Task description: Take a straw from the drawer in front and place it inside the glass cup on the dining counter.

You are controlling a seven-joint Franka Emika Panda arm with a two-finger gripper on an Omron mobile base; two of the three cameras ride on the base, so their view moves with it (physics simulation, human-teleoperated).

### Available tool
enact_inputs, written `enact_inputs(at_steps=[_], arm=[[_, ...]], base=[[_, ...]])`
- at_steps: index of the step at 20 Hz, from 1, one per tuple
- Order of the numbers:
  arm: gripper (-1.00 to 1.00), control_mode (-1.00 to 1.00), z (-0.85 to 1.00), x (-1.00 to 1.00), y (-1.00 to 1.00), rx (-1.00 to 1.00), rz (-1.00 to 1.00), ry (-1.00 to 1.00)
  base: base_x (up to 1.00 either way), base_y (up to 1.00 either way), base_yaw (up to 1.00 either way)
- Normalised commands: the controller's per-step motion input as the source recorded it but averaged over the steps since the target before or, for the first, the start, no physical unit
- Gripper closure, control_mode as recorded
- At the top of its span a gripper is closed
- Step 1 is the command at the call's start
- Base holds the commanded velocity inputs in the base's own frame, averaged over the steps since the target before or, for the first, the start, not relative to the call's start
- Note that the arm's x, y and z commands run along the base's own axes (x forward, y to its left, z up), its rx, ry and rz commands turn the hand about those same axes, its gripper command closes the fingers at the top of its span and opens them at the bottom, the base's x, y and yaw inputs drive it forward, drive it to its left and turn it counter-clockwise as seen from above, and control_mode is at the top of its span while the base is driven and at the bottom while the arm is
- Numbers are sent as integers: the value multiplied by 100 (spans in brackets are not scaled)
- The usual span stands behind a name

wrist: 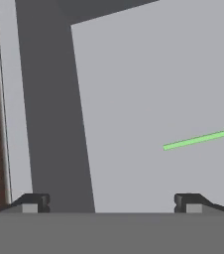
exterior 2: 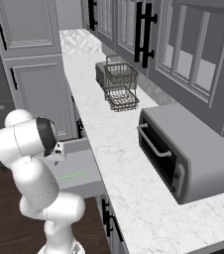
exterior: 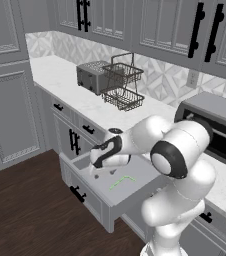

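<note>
Right now my gripper (wrist: 109, 203) hangs spread wide over the open drawer (exterior: 80, 165), holding nothing. Its green straw (wrist: 201, 138) lies flat on the drawer floor, off to one side; closing here would likely miss it.

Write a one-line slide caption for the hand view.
Open gripper looks down into the pulled-out drawer, the green straw lying flat on its grey floor, off to one side of the fingertips.

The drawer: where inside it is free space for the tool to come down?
In the drawer, the grey floor between the front wall and the straw is bare. The open tool hovers over that patch. Only the straw's strip is taken.
</note>
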Motion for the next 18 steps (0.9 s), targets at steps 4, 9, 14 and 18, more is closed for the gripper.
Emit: enact_inputs(at_steps=[4,9,14,18], arm=[[-100,-100,-40,6,0,0,0,0],[-100,-100,-36,0,0,0,0,0],[-100,-100,-29,-1,11,0,1,0],[-100,-100,-19,-5,41,3,3,1]], base=[[0,0,0],[0,0,0],[0,0,0],[0,0,0]])
